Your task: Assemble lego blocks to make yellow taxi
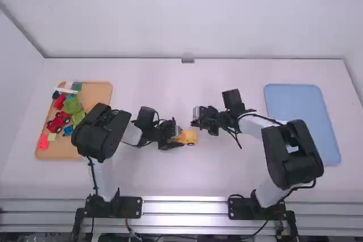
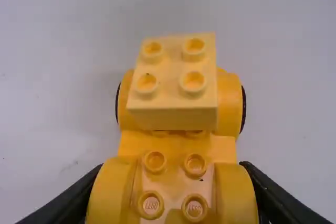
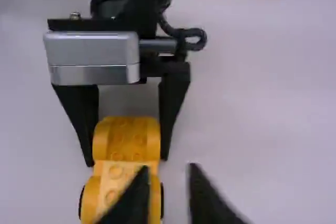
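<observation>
You're pinching the car base (image 2: 226, 148) in the left claw (image 3: 127, 155) and risking the nearly shut right claw (image 3: 167, 174), if misaligned, knocking the yellow block (image 2: 170, 80) crooked.

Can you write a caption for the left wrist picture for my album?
Black fingers hug one end of a yellow toy car; a paler block rides the other.

and here's the white table (image 1: 170, 177), stretching wide, with the wooden tray (image 1: 97, 93) lying over on the left, the blue tray (image 1: 298, 120) out on the right, and the yellow block car (image 1: 189, 136) right there between them, near the middle!
</observation>
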{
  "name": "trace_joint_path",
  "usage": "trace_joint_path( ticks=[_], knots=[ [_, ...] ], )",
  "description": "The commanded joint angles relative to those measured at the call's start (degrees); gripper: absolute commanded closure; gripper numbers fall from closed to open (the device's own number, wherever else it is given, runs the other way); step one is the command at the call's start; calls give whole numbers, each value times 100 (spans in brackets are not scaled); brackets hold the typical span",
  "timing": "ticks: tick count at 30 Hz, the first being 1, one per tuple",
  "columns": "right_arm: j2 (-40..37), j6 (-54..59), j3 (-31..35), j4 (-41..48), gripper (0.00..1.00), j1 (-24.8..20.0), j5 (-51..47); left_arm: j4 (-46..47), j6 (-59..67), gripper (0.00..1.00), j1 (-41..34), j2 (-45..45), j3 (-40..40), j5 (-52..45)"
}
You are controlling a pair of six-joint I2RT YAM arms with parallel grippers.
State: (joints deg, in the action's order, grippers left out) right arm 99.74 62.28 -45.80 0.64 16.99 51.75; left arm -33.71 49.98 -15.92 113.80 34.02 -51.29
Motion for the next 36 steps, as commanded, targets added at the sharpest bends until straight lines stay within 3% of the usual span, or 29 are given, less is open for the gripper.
trace_joint_path(
  ticks=[1, 14, 29, 36],
  knots=[
    [76, 107, -31, 293, 100, 151, -380, 42, 42, 39, -48, 63, 22, 105],
    [664, 9, -31, 595, 100, 299, -713, 31, 42, 39, -48, 63, 20, 103],
    [667, -337, -31, 586, 100, 297, -1480, 42, 42, 40, -55, 63, 20, 101],
    [376, 188, -31, 409, 100, 109, -428, 26, 44, 40, -52, 63, 20, 101]
  ],
)
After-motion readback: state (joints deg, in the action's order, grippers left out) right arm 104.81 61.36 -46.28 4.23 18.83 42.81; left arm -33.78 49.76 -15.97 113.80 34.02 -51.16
